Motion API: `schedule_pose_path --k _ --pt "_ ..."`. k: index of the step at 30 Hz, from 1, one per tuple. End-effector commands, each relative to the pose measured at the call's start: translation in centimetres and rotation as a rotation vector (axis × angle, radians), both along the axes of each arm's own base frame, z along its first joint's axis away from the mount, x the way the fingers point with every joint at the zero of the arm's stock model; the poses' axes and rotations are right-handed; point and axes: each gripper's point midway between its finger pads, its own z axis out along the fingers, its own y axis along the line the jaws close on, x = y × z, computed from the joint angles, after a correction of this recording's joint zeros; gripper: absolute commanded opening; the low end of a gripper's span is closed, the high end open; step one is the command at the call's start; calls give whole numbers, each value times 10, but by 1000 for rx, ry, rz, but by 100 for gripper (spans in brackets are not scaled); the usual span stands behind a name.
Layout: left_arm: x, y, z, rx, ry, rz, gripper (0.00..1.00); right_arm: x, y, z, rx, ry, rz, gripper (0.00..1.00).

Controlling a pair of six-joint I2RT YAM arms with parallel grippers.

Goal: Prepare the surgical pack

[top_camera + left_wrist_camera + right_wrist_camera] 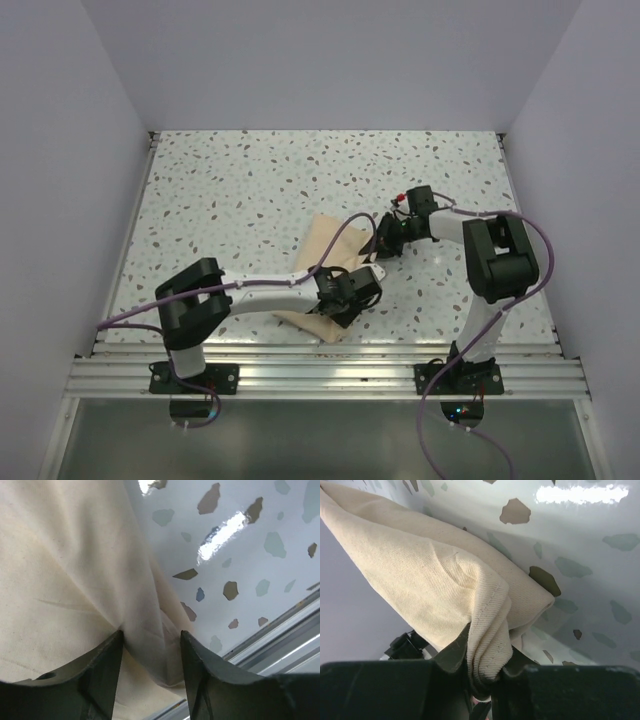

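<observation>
The tan wrap sheet [325, 243] lies folded into a bundle on the speckled table, near the front middle. My left gripper [350, 295] is on its near right part; in the left wrist view [150, 635] the jaws pinch a raised fold of the wrap [65, 570]. My right gripper [388, 240] is at the bundle's right corner; in the right wrist view [487, 650] it is shut on a bunched hemmed edge of the wrap [420, 565], lifted off the table. The tray, instruments and gauze are hidden or out of view.
An aluminium rail [320, 365] runs along the table's near edge, close to the bundle, and also shows in the left wrist view [280, 640]. Plain walls stand at the back and both sides. The arms' cables loop over the bundle.
</observation>
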Motion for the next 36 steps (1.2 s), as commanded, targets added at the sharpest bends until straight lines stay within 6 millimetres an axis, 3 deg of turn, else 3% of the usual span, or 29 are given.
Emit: schedule_pose_path --k 1,6,7,10,14,15,16,18,19,21,23,24,26,27,30,32,34,35,36 --pt "-42 33 -17 118 145 -62 55 13 -15 11 -46 -145 -9 0" --pt "-38 33 -7 52 164 -53 76 -9 -31 16 -61 -150 -92 0" --pt "-35 31 -1 14 162 -41 79 -9 -33 26 -59 -189 -109 0" --pt "-20 28 33 -148 153 13 84 -24 -40 25 -76 -182 -137 0" --pt "3 16 95 -393 120 32 79 -48 -40 33 -35 -194 -175 0" --pt "5 11 106 -435 114 24 77 -53 -41 33 -34 -194 -178 3" --pt "7 8 119 -479 102 10 75 -64 -42 29 -43 -163 -178 22" --pt "6 -4 130 -548 120 -38 69 -72 -43 37 -45 -172 -165 41" --pt "4 -8 129 -557 136 -57 66 -80 -45 40 -55 -144 -152 56" --pt "-3 -20 130 -601 178 -111 55 -97 -49 47 -89 -91 -140 72" --pt "-12 -28 122 -616 239 -153 46 -100 -54 60 -126 -108 -119 79" --pt "-13 -33 122 -636 247 -172 44 -113 -60 57 -171 -43 -115 84" --pt "-17 -39 113 -638 278 -194 38 -111 -63 71 -195 -68 -86 84" --pt "-20 -44 114 -658 289 -220 37 -113 -64 76 -199 -66 -81 83" --pt "-23 -50 92 -635 336 -220 36 -89 -61 107 -185 -167 -82 75" --pt "-25 -47 75 -611 363 -203 36 -79 -55 115 -150 -191 -63 69" --pt "-28 -44 56 -583 394 -182 35 -69 -43 111 -78 -174 -17 59" --pt "-29 -41 49 -572 399 -168 35 -64 -41 105 -69 -167 -7 48" --pt "-32 -35 36 -543 421 -143 34 -57 -40 99 -66 -178 -9 42"
